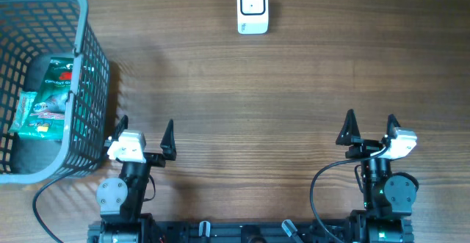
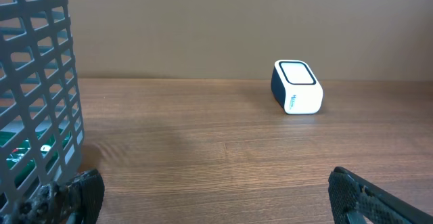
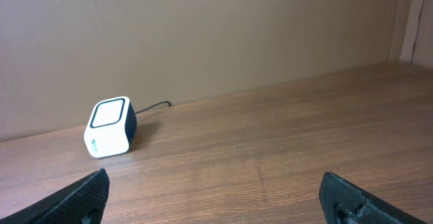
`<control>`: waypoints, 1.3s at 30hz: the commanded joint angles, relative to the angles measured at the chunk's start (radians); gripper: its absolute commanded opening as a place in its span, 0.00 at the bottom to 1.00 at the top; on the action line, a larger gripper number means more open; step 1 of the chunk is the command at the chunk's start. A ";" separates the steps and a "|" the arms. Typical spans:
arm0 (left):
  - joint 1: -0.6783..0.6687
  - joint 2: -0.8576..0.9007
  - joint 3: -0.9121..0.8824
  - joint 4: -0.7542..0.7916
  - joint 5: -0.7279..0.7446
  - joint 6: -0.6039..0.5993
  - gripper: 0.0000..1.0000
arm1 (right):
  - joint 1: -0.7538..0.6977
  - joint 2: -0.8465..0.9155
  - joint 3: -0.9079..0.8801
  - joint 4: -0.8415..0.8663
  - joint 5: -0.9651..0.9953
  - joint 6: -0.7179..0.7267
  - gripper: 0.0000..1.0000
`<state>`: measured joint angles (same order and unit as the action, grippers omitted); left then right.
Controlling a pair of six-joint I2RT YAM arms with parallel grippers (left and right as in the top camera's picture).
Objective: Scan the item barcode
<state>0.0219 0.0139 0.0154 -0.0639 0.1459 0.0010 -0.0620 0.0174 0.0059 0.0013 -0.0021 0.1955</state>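
Observation:
A white barcode scanner with a dark window stands at the table's far middle; it also shows as the scanner in the left wrist view and the scanner in the right wrist view. Green packaged items lie inside the grey basket at the left, and a green packet shows through the mesh. My left gripper is open and empty beside the basket's near corner. At the near right my right gripper is open with nothing in it.
The basket wall stands close on the left of my left gripper. The scanner's black cable runs back toward the wall. Bare wooden tabletop lies between the grippers and the scanner.

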 commanded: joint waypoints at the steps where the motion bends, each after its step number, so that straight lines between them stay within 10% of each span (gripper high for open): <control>1: 0.002 -0.005 -0.010 0.001 -0.010 -0.010 1.00 | -0.002 -0.005 0.000 0.005 0.010 -0.011 1.00; 39: 0.002 -0.005 -0.010 0.030 0.108 -0.010 1.00 | -0.002 -0.003 0.000 0.005 0.010 -0.012 1.00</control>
<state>0.0219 0.0139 0.0151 -0.0570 0.1585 0.0010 -0.0620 0.0174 0.0059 0.0013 -0.0025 0.1955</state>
